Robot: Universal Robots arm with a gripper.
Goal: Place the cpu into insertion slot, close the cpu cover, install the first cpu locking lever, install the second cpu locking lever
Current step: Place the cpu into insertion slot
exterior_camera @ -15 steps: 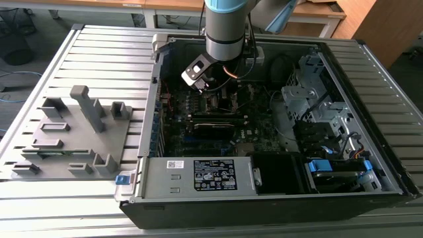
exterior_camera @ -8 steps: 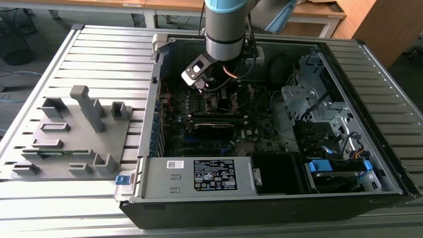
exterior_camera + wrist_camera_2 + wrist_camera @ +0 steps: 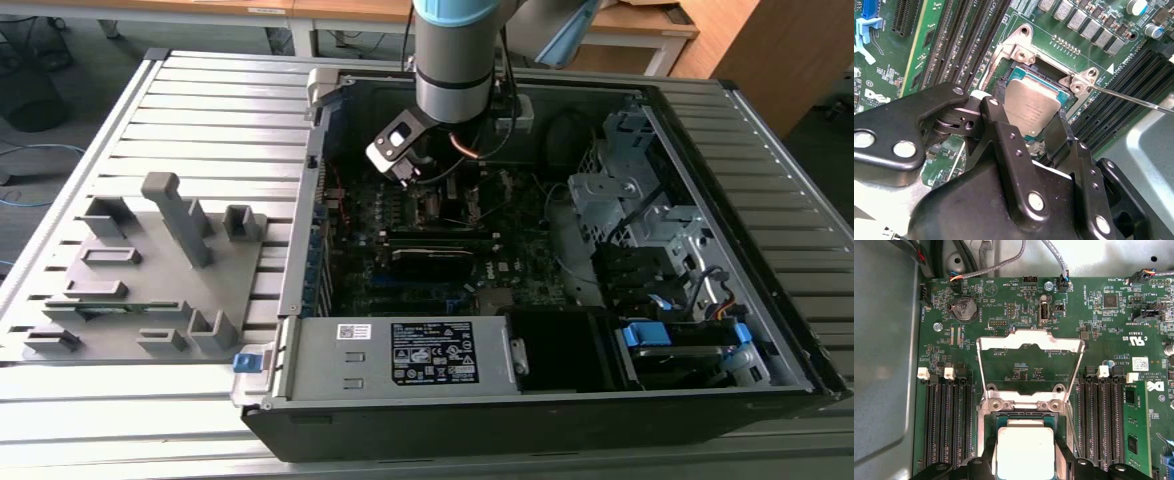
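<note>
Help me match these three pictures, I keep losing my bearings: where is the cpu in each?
Exterior view: its spot lies under the gripper, mid-board, below the arm.
Second wrist view: cpu between the gripper's fingers, over the socket.
First wrist view: cpu between the fingertips, just before the raised cover.
Shared landmark: in both wrist views, long black slots flank the socket.

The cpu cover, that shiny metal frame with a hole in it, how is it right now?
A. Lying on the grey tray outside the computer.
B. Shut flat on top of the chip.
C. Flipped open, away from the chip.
C: in the first wrist view the cpu cover is swung open off the insertion slot, green board shows through its window, and the cpu is uncovered.
</note>
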